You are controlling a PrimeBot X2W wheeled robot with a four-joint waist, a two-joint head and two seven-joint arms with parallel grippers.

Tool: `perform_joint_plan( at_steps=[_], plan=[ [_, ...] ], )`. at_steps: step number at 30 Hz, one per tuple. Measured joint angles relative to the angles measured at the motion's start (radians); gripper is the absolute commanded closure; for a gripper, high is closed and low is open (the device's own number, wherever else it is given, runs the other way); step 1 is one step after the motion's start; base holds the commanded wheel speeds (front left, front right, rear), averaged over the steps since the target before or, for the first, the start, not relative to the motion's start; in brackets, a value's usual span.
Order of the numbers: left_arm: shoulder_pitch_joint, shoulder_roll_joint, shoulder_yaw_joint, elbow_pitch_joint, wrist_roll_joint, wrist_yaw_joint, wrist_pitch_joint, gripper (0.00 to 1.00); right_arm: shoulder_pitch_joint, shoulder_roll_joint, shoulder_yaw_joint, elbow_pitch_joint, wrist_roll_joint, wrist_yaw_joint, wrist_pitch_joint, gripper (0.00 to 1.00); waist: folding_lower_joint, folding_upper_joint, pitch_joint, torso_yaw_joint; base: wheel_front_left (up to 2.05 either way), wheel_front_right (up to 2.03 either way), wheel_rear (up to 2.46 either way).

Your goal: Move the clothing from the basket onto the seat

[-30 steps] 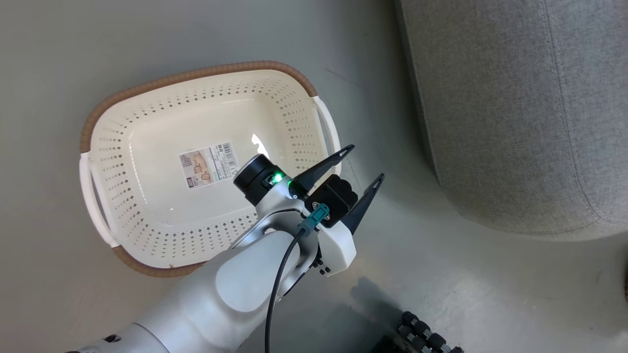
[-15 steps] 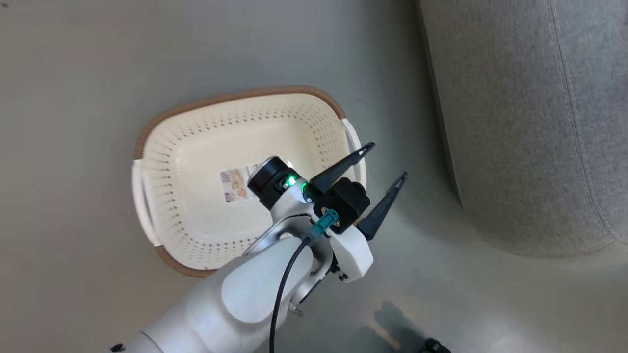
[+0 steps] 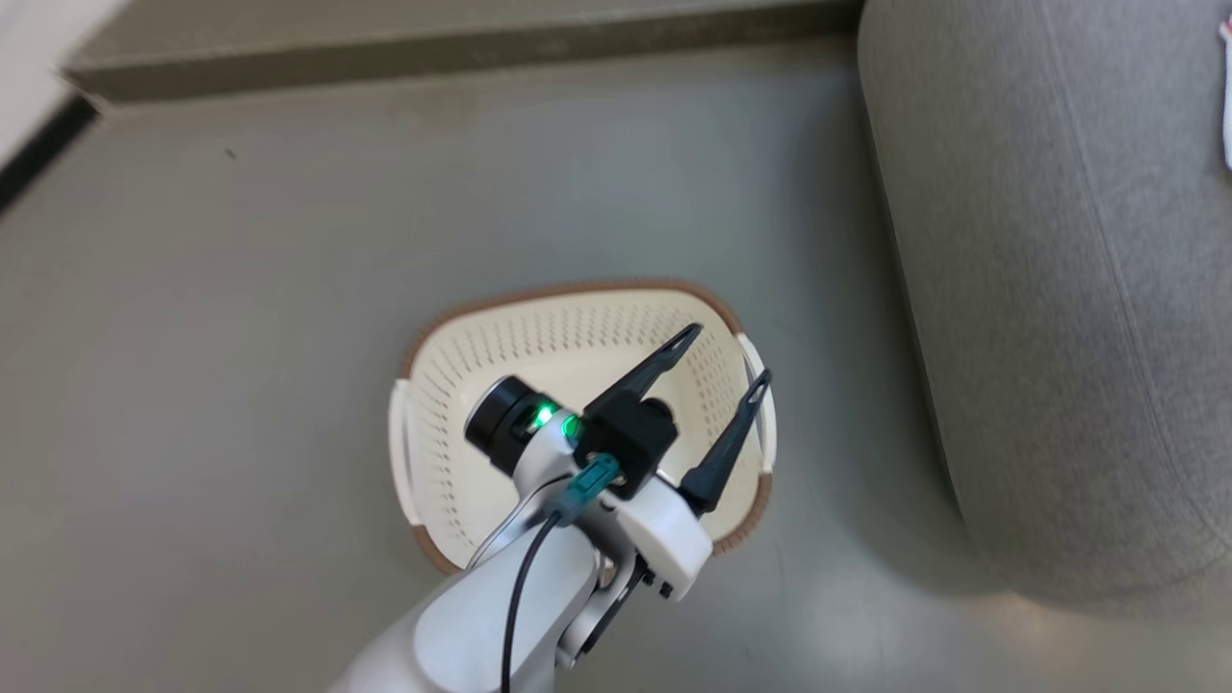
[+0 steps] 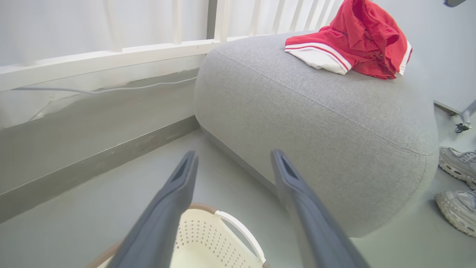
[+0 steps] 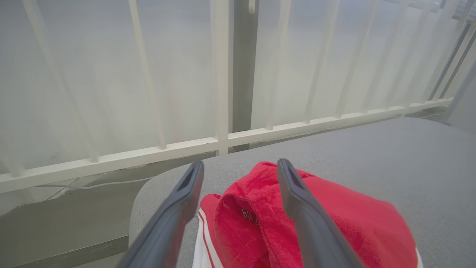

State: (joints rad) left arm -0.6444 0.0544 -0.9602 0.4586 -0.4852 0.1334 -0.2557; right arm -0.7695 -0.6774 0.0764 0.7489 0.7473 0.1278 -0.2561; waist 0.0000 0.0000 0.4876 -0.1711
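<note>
And the head view had swung since a second earlier. The basket [image 3: 520, 337] now sat lower and smaller in it, and a dark skirting [image 3: 433, 58] had come in along the top. That was the camera shifting, not the basket sliding. Within that view the left gripper [image 3: 730, 353] had crossed inward too. Its outer fingertip had hung past the white handle over bare floor [image 3: 241, 385]. Now it lay across the basket's right side along with its partner. The fingers were spread wide with nothing between them, and they hung above the basket without touching it, as far as could be told. The basket stood on the floor just beside the seat [image 3: 1059, 289], with a strip of floor between the two.

Over to the left wrist view, and there was the clothing [image 4: 364, 41]. It was a rumpled red heap with a white panel and striped trim, resting on top of the seat, well apart from the basket below. Two grey shoes [image 4: 459, 163] showed on the floor at the right edge, and a thin cable [image 4: 104, 90] ran along the wall base.

From the right wrist, the right gripper [image 5: 240, 162] hung over that same red heap. Its two fingers stood well apart, and the fabric lay beneath and between them, loose on the grey cushion rather than pinched. Behind it rose a white railing [image 5: 219, 74].
</note>
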Motion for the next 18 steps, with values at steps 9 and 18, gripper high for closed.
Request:
perform_joint_plan(
  at_steps=[9, 18],
  plan=[
    [0.147, -0.005, 0.171, 0.005, 0.046, -0.018, 0.0, 0.0, 0.162, 0.047, 0.066, -0.126, -0.022, 0.0, 0.0, 0.0, 0.0, 0.0, -0.172, 0.074, 0.0, 0.0, 0.0],
    [0.287, 0.007, 0.392, 0.018, 0.103, -0.037, 0.0, 0.0, 0.303, 0.118, 0.125, -0.25, -0.046, 0.0, 0.0, 0.0, 0.0, 0.0, -0.323, 0.142, 0.0, 0.0, 0.0]
  ],
)
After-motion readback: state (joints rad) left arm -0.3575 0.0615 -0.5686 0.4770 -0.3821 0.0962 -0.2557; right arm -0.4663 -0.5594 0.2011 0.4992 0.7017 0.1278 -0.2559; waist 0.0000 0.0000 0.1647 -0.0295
